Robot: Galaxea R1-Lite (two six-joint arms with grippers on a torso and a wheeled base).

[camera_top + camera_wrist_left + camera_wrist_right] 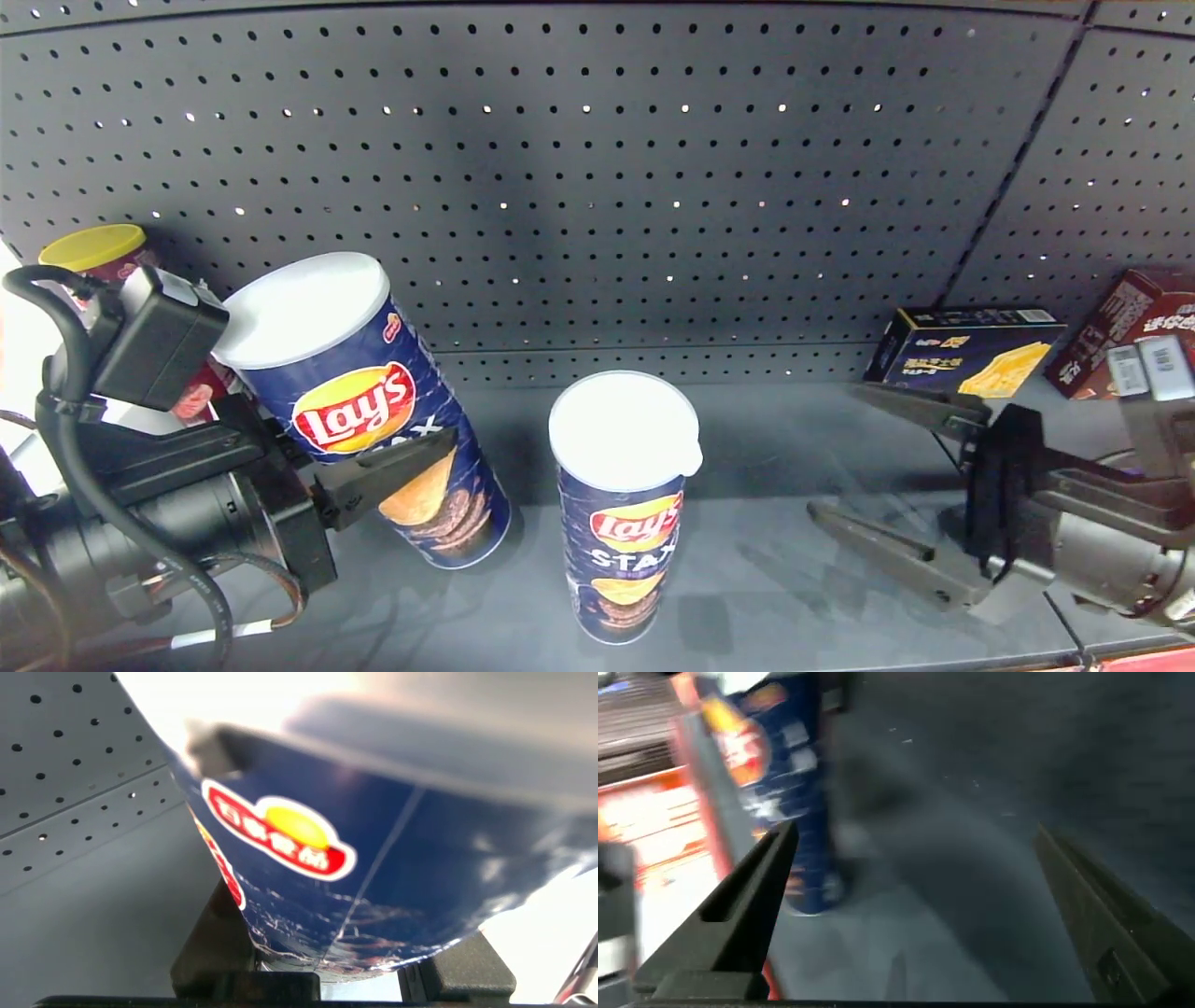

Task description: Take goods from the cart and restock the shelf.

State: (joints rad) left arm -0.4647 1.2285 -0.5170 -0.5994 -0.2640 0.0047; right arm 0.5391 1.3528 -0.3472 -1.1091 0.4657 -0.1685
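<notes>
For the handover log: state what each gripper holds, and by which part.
Left gripper holds the tilted blue chip can by its side wall, about mid-height. Right gripper is open, holding nothing.

I see navy left can, navy middle can, white lids, red-yellow logos. Yellow-lidded can. Grey hole-dotted pegboard. Black-yellow box.

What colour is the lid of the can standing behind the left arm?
The lid is yellow; the head view shows it best.
</notes>
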